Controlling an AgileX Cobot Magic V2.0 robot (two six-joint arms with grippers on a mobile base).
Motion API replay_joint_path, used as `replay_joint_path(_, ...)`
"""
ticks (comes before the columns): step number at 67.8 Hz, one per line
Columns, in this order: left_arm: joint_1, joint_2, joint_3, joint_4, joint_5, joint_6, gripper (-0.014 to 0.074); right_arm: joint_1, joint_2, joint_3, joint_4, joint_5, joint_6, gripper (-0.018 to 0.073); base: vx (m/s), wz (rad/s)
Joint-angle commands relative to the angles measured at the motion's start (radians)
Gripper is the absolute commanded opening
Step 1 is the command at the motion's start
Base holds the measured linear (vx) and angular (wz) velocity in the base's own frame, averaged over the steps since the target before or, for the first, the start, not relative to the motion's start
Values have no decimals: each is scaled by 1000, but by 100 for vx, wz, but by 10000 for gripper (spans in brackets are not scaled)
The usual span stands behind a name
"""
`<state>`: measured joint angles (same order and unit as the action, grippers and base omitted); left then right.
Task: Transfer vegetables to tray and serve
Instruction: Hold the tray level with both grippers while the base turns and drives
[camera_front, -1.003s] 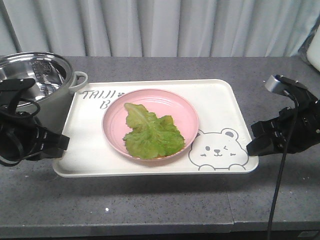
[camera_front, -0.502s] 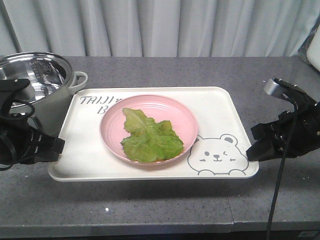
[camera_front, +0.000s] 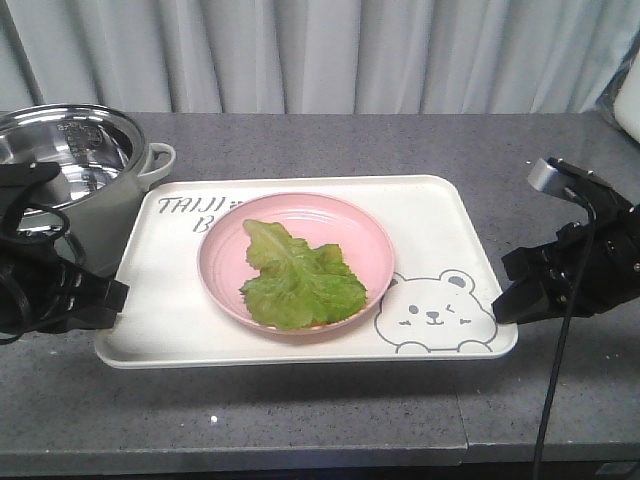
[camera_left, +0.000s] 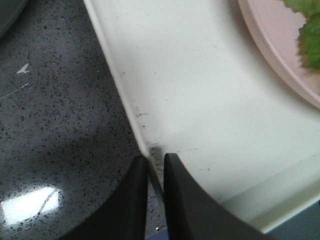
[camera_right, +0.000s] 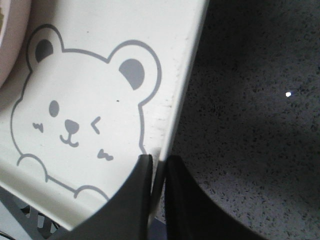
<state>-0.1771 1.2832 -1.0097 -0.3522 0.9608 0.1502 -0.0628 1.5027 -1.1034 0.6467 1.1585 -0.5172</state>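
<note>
The cream tray (camera_front: 440, 215) has come nearer the camera. The left gripper (camera_left: 155, 161) and right gripper (camera_right: 159, 162) each pinch a side rim; the lettuce leaf (camera_front: 300, 275) lies on the pink plate (camera_front: 355, 225) mid-tray. Unequal pulls, or a rim slipping free, could tip the plate off

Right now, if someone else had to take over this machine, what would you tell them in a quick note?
Left gripper: fingers shut on the left rim of the tray.
Right gripper: fingers shut on its right rim.
The lettuce leaf lies on the pink plate, which sits mid-tray.
Done: leaf is on the tray; the tray seems held just off the counter.
Left: carry it level and serve.
</note>
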Motion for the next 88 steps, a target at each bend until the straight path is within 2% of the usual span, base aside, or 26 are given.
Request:
replay_joint_path(1, -15, -33, -31, -64, -44, 12, -6, 16, -43, -26, 96, 75, -56, -3, 0, 0)
replay_joint_path(88, -15, -33, -31, -64, -44, 12, -6, 16, -43, -26, 96, 75, -59, -3, -1, -3)
